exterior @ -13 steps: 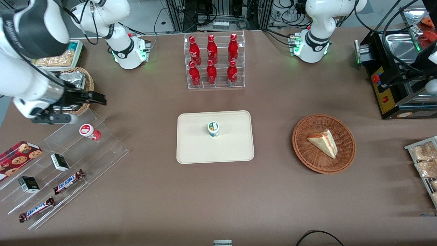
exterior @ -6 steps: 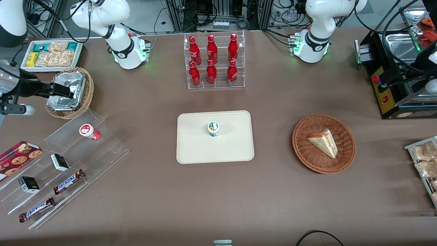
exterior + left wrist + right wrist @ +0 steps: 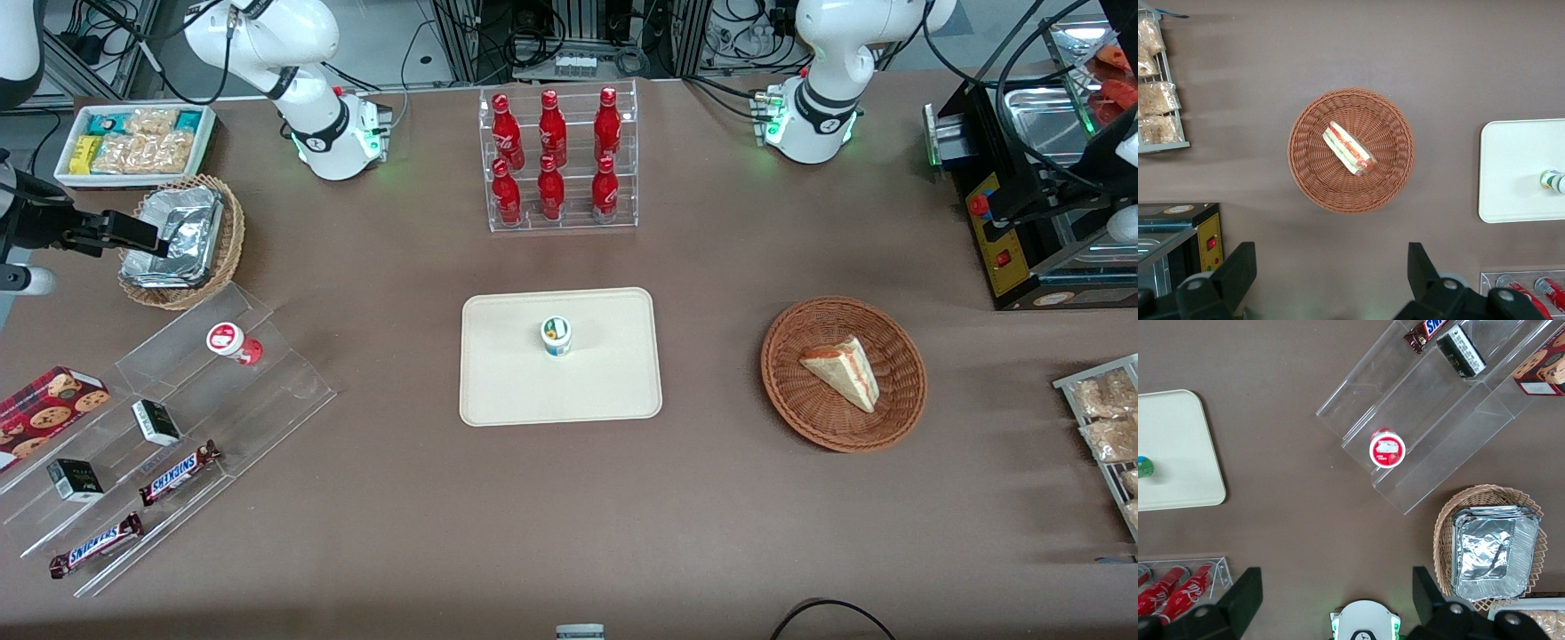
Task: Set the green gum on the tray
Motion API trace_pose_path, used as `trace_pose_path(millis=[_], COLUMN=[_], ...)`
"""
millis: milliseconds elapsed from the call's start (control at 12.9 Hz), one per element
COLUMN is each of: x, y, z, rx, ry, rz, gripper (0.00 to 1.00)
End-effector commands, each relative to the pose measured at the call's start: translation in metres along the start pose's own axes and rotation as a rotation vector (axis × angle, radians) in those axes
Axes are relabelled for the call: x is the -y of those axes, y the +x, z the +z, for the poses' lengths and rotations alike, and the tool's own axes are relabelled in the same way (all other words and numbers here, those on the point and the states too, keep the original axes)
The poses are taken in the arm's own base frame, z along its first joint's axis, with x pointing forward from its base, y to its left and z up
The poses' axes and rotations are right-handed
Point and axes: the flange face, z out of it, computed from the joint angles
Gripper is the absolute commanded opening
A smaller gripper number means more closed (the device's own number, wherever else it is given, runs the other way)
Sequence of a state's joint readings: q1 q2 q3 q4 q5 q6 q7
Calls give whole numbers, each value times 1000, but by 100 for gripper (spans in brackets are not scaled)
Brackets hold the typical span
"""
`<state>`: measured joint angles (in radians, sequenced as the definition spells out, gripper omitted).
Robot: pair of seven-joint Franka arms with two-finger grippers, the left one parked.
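Only front: hand [image 3: 142, 233] over foil tray [image 3: 173, 233].

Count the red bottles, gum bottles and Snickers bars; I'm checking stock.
Red cola bottles: 6
Gum bottles: 2 (green gum on the tray, red gum on the acrylic stand)
Snickers bars: 2
Total: 10
End effector open, above the foil basket.

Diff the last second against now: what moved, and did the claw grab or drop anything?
Only the right arm moved: its claw pulled back from above the foil tray's right side toward the working arm's end of the table and now hangs over the foil tray, open and empty. Nothing was grabbed or released. The green gum stayed upright on the tray; the red gum stayed on the stand.
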<state>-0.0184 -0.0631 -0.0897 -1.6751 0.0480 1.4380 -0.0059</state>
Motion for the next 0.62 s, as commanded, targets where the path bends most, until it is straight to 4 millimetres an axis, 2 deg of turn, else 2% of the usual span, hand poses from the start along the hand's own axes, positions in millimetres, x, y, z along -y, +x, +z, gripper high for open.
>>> trace_pose_path(millis=[0,233,543], x=[-12,-13,5], y=[10,17,19], z=[-8,-5,-4], rx=[0,4,3], ry=[-6,2,-12], rz=[-11,-23,-41], gripper=[100,100,100])
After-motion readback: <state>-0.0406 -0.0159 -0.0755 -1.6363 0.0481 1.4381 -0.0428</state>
